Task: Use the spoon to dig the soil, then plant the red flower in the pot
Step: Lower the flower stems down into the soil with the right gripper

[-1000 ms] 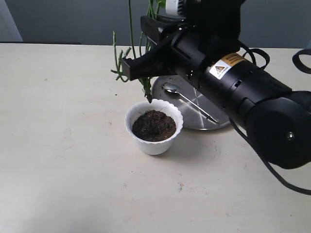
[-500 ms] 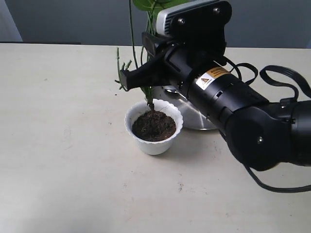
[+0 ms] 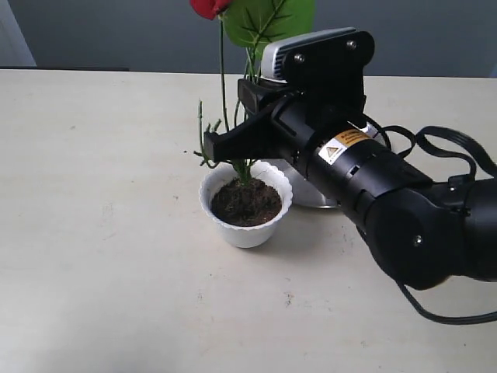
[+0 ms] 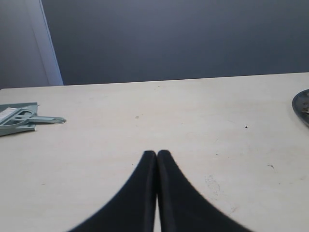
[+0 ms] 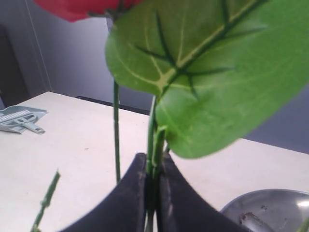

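Note:
The white scalloped pot (image 3: 247, 226) stands mid-table, filled with dark brown soil (image 3: 246, 201). My right gripper (image 3: 213, 148) hangs just above the pot's far rim, shut on the green stems of the red flower (image 3: 250, 19). The stem bundle reaches down into the soil. In the right wrist view the stems (image 5: 155, 145) run between my right gripper (image 5: 153, 159), with the broad green leaf (image 5: 212, 72) and a red petal (image 5: 79, 7) above. The spoon is hidden behind the right arm. My left gripper (image 4: 157, 153) is shut on nothing, over bare table.
A steel plate (image 3: 314, 194) lies behind the pot, mostly covered by the right arm; its rim (image 5: 270, 208) and edge (image 4: 301, 106) show in the wrist views. A grey-green dustpan and brush (image 4: 19, 118) lies at the table's far side, also seen as the dustpan (image 5: 19, 120).
My right gripper has come down and slightly right with the flower; the stem base has gone from above the pot's rim into the soil, and the red petal and leaf have dropped into view.

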### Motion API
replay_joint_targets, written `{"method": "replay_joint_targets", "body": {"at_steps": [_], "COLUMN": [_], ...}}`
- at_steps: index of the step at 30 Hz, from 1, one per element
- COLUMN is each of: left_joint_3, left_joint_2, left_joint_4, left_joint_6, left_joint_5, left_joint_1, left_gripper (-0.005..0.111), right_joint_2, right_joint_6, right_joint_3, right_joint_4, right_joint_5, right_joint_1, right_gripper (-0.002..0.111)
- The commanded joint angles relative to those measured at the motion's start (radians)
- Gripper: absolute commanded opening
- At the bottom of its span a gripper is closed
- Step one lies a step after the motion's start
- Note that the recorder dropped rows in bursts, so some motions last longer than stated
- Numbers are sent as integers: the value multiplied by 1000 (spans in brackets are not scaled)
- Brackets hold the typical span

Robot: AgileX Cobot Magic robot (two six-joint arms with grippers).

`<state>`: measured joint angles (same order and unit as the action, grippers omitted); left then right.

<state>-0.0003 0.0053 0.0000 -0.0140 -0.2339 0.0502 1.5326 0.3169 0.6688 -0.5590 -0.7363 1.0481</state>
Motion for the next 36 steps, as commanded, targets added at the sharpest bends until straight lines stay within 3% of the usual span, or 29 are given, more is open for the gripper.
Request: {"method": "replay_joint_targets", "body": {"at_steps": [1, 9, 36], "left_joint_3": [0, 0, 0], "left_joint_2": [-5, -5, -5], "left_joint_4": [0, 0, 0], "left_joint_6": [4, 4, 4], "left_joint_5": [3, 3, 3], "left_joint_1": [0, 0, 0], "left_gripper": [0, 0, 0], "right_joint_2": [51, 153, 157], "right_joint_6": [-48, -86, -86], "right_joint_3": [-6, -6, -6], "right_joint_4": [17, -5, -23], "right_joint_5": [-41, -52, 27], "right_joint_1": [-1, -1, 0], "right_gripper": [0, 0, 0]}}
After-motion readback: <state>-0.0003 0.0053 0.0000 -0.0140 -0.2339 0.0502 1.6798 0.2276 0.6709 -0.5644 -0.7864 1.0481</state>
